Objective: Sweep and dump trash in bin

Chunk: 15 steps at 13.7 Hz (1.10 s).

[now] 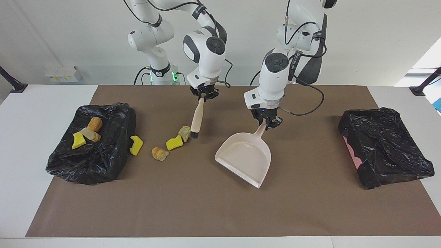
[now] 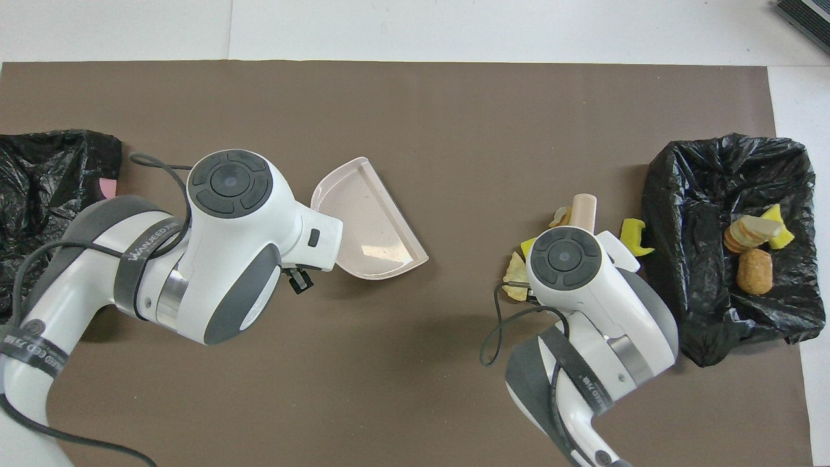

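Four trash pieces lie on the brown mat beside the black-bagged bin (image 1: 124, 119): a yellow one (image 1: 136, 144) against the bin, an orange-tan one (image 1: 160, 153), a yellow one (image 1: 174, 142) and a beige one (image 1: 185, 132). Three more pieces (image 1: 90, 132) lie in the bin (image 2: 674, 194). My right gripper (image 1: 204, 96) is shut on a beige brush (image 1: 198, 117), whose black bristles are above the mat. My left gripper (image 1: 267, 124) is shut on the handle of the beige dustpan (image 1: 244, 156). The dustpan (image 2: 366, 224) is angled with its mouth toward the trash.
A second bin lined with a black bag (image 1: 379, 137) stands at the left arm's end of the mat and also shows in the overhead view (image 2: 52, 194). A cable hangs from each wrist.
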Motion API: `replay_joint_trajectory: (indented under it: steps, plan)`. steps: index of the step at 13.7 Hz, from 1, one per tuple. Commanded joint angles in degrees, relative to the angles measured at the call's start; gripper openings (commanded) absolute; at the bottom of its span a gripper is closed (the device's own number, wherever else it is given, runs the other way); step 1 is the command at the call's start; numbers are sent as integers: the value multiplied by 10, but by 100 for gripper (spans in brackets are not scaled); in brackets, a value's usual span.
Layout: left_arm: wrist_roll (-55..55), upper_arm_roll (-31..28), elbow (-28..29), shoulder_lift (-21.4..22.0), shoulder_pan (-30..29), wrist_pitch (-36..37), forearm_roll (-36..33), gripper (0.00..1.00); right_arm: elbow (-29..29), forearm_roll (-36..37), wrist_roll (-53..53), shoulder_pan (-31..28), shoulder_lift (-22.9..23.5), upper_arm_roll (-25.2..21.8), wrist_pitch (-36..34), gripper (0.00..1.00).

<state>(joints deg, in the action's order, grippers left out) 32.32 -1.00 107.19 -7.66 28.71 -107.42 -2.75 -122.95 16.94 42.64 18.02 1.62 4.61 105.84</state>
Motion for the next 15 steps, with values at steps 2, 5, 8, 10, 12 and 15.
replay_joint_trajectory:
  steps: [2,5,8,10,12,15]
  plan:
    - [41,3,28,27,-1,-8,-6,0,-5,39,0,-42,-9,7,-43,0]
    - [148,3,79,48,6,-66,-6,0,-9,56,-9,-84,-6,8,-40,0]
    - [164,4,132,70,16,-110,-6,0,-23,48,-11,-94,-8,9,-17,0]
    - [165,4,133,70,16,-109,-6,0,-33,47,-24,-94,-1,9,6,0]
    - [166,4,145,71,20,-108,-6,0,-46,21,-53,-95,0,9,27,0]
    - [164,4,157,73,31,-116,-6,0,-48,-15,-92,-85,0,10,32,0]
